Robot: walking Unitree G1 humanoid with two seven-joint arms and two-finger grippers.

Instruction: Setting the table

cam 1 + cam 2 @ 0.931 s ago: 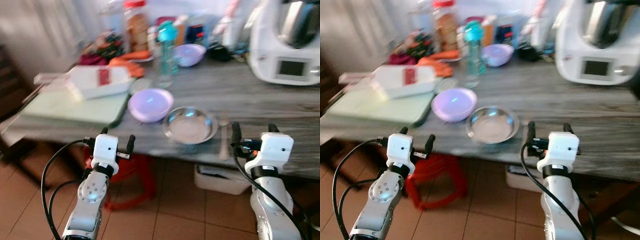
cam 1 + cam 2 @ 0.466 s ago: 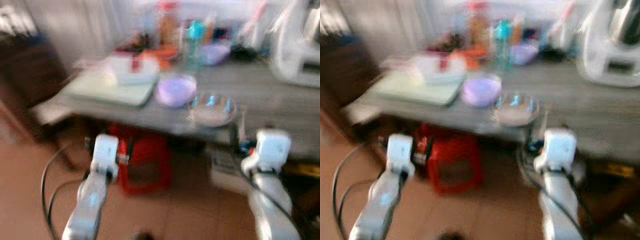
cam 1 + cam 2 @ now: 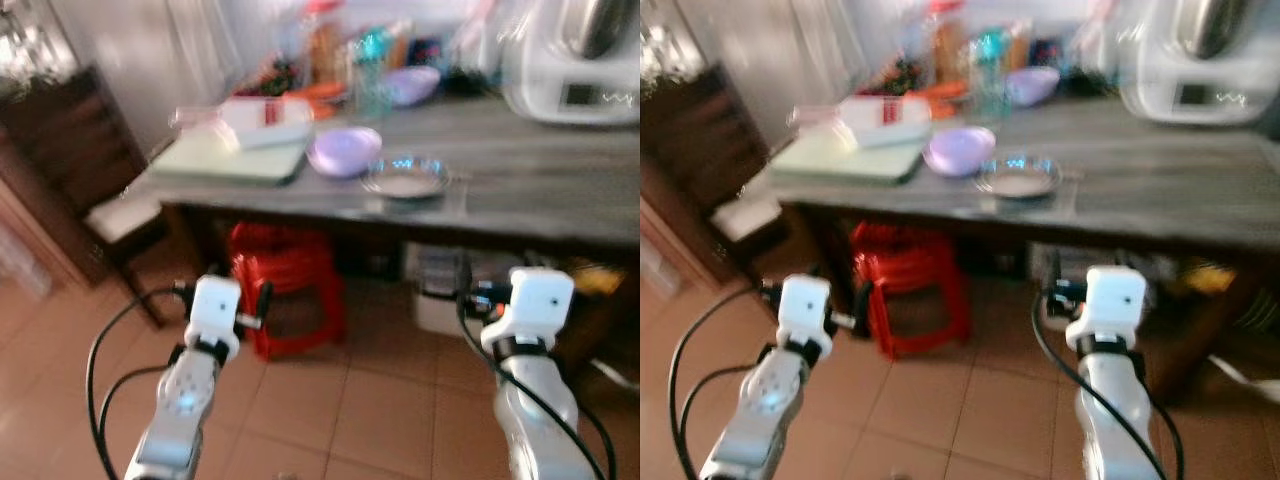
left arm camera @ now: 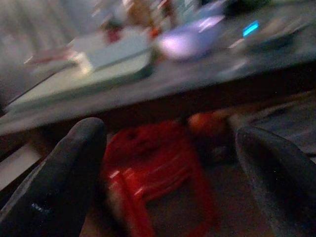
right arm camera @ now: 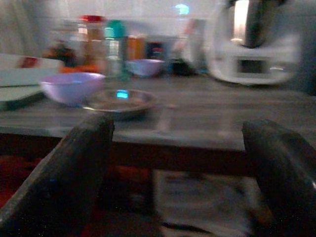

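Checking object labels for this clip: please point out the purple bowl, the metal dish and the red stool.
purple bowl point(image 3: 345, 152), left eye view, middle of its bowl.
metal dish point(image 3: 405, 178), left eye view, centre of its shallow inside.
red stool point(image 3: 910, 275), right eye view, front of its seat.

Home kitchen/dining area. Grey wood-grain bench point(image 3: 520, 185) w/ lilac bowl point(image 3: 345, 152), steel dish point(image 3: 405, 179), green cutting board point(image 3: 225, 160), jars & bottles point(image 3: 345, 55) at the back, white countertop cooking appliance point(image 3: 575, 55). Red plastic stool point(image 3: 285, 285) under the bench; terracotta tile floor point(image 3: 340, 400); dark wooden chair point(image 3: 65, 150) to the left.
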